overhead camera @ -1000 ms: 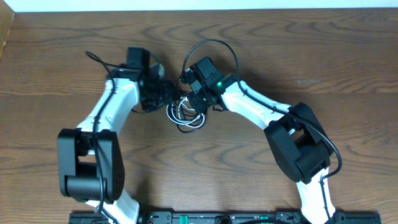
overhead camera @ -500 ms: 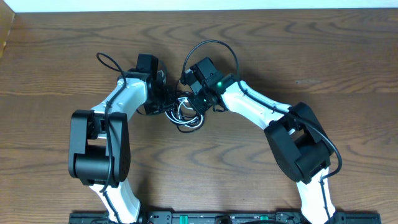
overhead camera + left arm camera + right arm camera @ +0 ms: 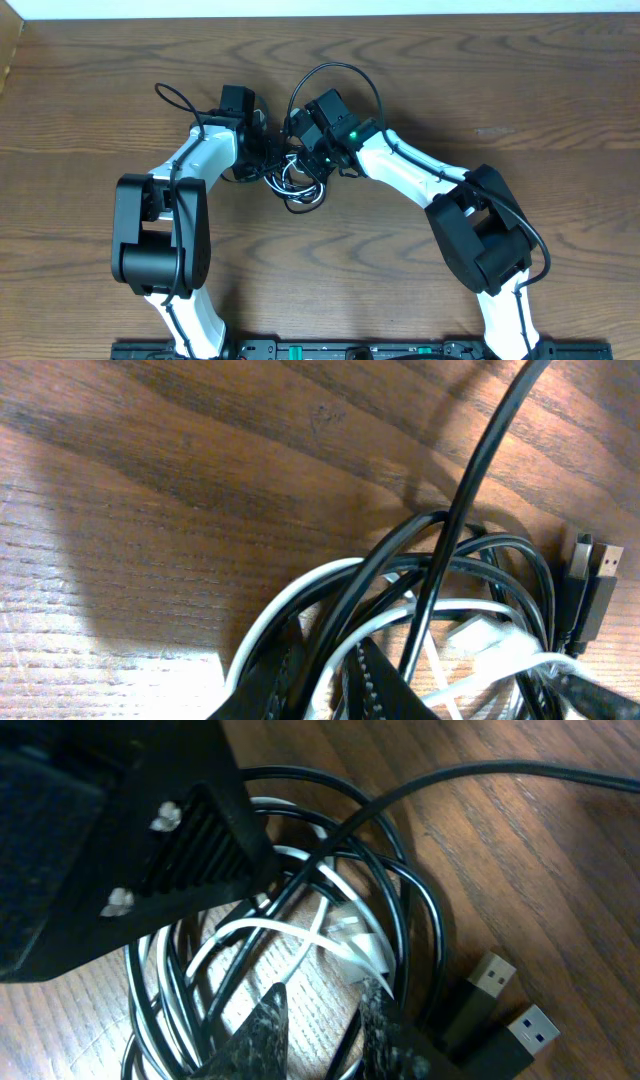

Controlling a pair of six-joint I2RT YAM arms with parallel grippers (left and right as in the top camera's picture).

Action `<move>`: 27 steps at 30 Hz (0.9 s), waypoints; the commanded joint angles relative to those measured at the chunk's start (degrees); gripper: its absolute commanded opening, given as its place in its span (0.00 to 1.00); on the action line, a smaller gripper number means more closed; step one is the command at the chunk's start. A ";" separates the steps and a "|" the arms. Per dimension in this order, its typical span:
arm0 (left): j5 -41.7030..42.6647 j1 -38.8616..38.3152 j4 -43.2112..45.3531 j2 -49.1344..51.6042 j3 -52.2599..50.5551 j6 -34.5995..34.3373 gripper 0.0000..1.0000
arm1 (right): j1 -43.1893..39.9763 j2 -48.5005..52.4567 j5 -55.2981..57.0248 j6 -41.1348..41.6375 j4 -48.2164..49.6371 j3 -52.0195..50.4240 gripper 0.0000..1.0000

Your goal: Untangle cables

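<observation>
Hands: left hand (image 3: 330,682) is closed on the cables (image 3: 300,182), w/ white + black strands pinched betw its fingers. Right hand (image 3: 320,1015) has jaws a little apart, straddling strands, wood showing in the gap; no firm grip seen.

Cables are one coiled bundle on the surface (image 3: 480,90), white cable (image 3: 360,952) looped inside black cable (image 3: 425,920). Bundle lies betw the two hands, left hand at its L edge, right hand at its R edge, both equally near. Coil is roundish, no real long axis. Plugs (image 3: 525,1030) lie just beside the coil on right hand's side. Prob next: pull apart L–R.
</observation>
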 commanded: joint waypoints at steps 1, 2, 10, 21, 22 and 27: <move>-1.01 0.02 0.15 1.92 -0.61 0.35 0.20 | -0.02 -2.03 -1.53 -3.52 -0.20 0.24 0.21; -1.03 0.02 0.15 1.92 -0.61 0.35 0.20 | -0.02 -1.88 -1.38 -4.04 -0.17 0.24 0.22; -1.01 0.02 0.15 1.92 -0.61 0.35 0.19 | 0.02 -1.44 -0.48 -6.62 -0.13 0.20 0.24; -1.01 0.02 0.13 1.92 -0.61 0.35 0.20 | 0.02 0.90 2.47 -7.04 3.08 -1.62 0.24; -1.01 0.02 0.13 1.92 -0.61 0.35 0.19 | 0.02 1.20 2.47 -7.04 3.02 -1.62 0.24; -1.01 0.02 0.15 1.92 -0.61 0.33 0.19 | 0.04 3.08 2.47 -7.02 2.82 -1.64 0.23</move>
